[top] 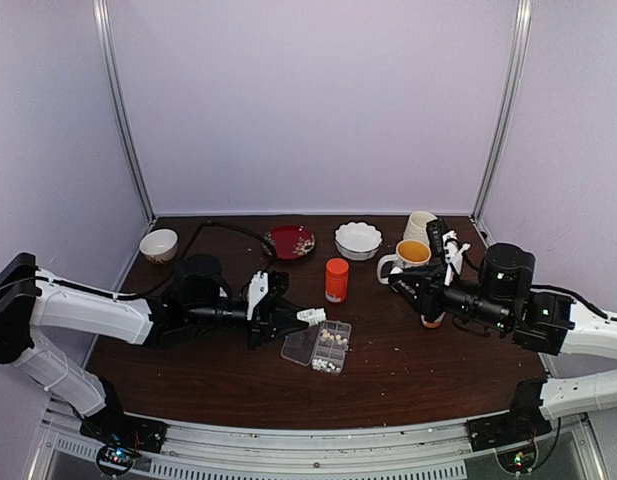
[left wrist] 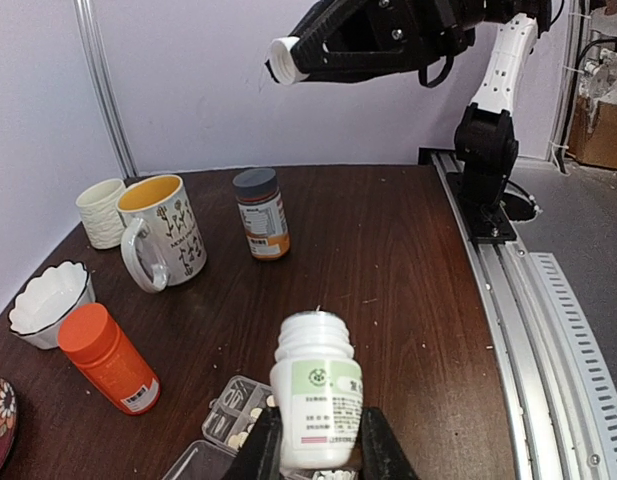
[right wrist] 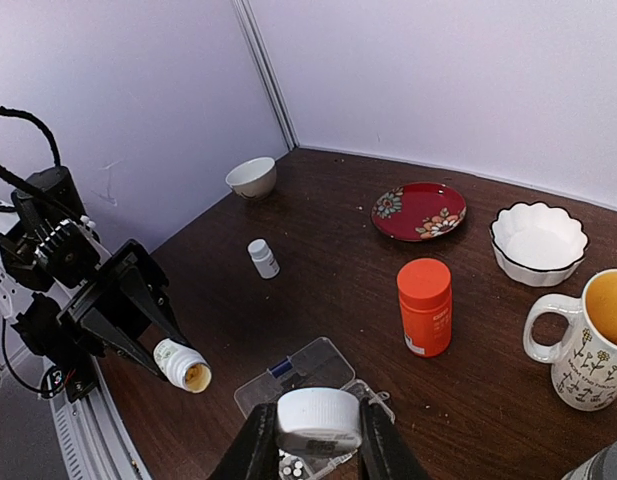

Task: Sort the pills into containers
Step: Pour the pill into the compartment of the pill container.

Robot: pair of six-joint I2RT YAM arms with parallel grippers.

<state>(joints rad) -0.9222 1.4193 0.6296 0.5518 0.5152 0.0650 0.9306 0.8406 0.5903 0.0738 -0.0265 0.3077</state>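
The left tool (left wrist: 321,440) is clamped tight on the white bottle (left wrist: 316,385), which is uncapped with its mouth pointing away from the tool. The pill organizer (left wrist: 231,413) sits right underneath, lid open. The right tool (right wrist: 318,432) pinches the white cap (right wrist: 318,418), held high and well apart from the left tool. The pills (top: 333,340) lie in the cells just below the left tool's tip; whether any are inside the bottle, I can't tell. Danger now: tip too steeply and the lot pours at once, swamping one cell and skittering across the table (right wrist: 338,290). That round bottle could also twist in the narrow grip.

The count:
- one organizer
- two white bottles, with the second white bottle (right wrist: 260,258) standing out beyond the left tool
- one orange bottle (right wrist: 425,306)
- one amber bottle (left wrist: 261,213)
- one mug (right wrist: 588,340)
- one ribbed cup (left wrist: 100,212)
- two bowls, the scalloped bowl (right wrist: 538,237) and the small bowl (right wrist: 253,177)
- one red plate (right wrist: 418,210)
- pills too many and too tiny to count
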